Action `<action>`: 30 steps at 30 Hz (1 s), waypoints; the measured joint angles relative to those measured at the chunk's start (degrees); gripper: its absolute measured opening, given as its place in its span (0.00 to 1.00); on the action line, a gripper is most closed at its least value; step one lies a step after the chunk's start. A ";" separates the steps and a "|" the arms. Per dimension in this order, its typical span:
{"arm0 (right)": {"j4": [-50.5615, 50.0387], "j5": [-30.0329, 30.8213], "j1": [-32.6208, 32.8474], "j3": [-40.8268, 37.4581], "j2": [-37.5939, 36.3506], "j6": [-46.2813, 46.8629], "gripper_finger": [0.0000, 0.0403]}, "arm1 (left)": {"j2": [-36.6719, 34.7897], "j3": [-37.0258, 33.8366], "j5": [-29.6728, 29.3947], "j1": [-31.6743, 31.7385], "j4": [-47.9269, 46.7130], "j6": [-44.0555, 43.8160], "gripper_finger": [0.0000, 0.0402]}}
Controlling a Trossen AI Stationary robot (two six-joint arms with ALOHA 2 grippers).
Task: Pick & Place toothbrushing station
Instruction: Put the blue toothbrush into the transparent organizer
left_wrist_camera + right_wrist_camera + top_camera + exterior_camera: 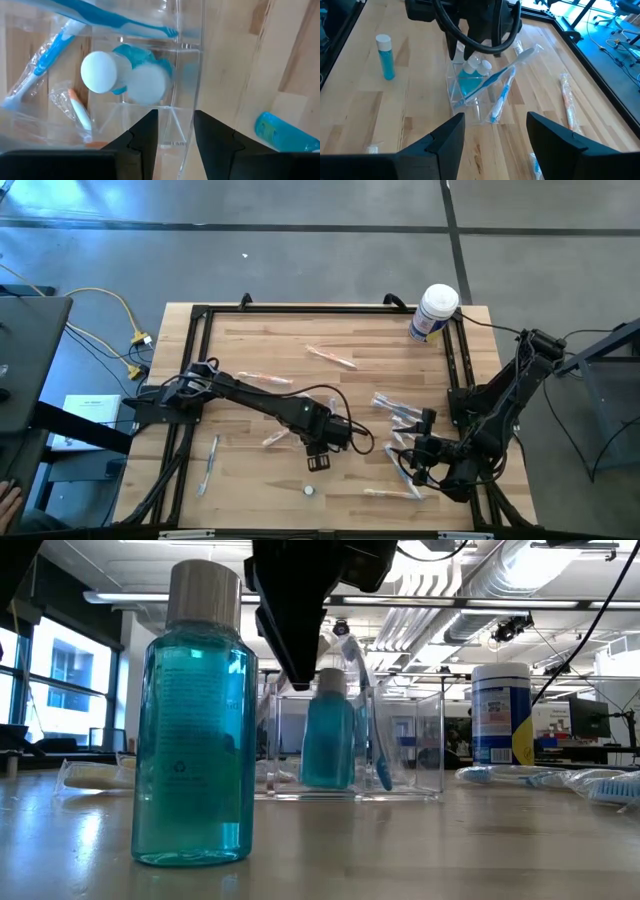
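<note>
Toothbrushing station [480,92] stands mid-table, nearer the front edge. Inside: two small teal bottles [470,80] and a blue toothbrush [492,82] leaning across. My left hand [175,137] sits over it, fingers [145,132] straddling one clear wall, narrow. My right hand [495,142] waits near, fingers wide, empty. Third teal bottle [385,57] stands apart. White tub [435,312] at the far right corner.

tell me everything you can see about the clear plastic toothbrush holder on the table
The clear holder is a colourless see-through box with an open top and inner dividers, standing upright on the wooden table near its middle. Inside stand two small bottles of blue-green liquid with white caps, and a blue-and-white toothbrush leans out of it. The left gripper is right above it, fingers straddling one wall. A wrapped toothbrush lies against its side.
</note>
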 joint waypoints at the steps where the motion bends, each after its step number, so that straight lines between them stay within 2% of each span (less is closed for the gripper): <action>1: -0.02 -0.02 0.02 0.00 0.00 0.00 0.51 | -0.07 0.00 0.00 0.00 0.03 0.00 0.30; 10: -0.04 -0.02 0.00 0.00 0.00 0.00 0.51 | -1.83 0.75 0.21 -1.52 -1.14 0.00 0.30; 15: 0.57 -0.66 0.02 0.00 0.00 1.47 0.51 | -4.06 2.63 2.53 -3.42 -1.12 -0.26 0.30; 20: 0.61 -5.24 0.02 0.00 1.10 3.37 0.51 | -6.99 2.82 5.20 -7.00 -1.79 -4.17 0.30; 24: 0.20 -12.26 0.00 0.00 2.32 2.47 0.51 | -8.62 2.82 5.14 -11.41 -4.86 -5.49 0.30; 27: -1.22 -13.54 -0.50 0.00 2.67 4.03 0.51 | -9.29 2.82 1.74 -15.37 -7.64 -5.64 0.30; 30: -6.06 -13.49 -2.47 0.00 2.67 9.86 0.51 | -9.88 2.82 -7.95 -19.43 -10.66 -5.89 0.30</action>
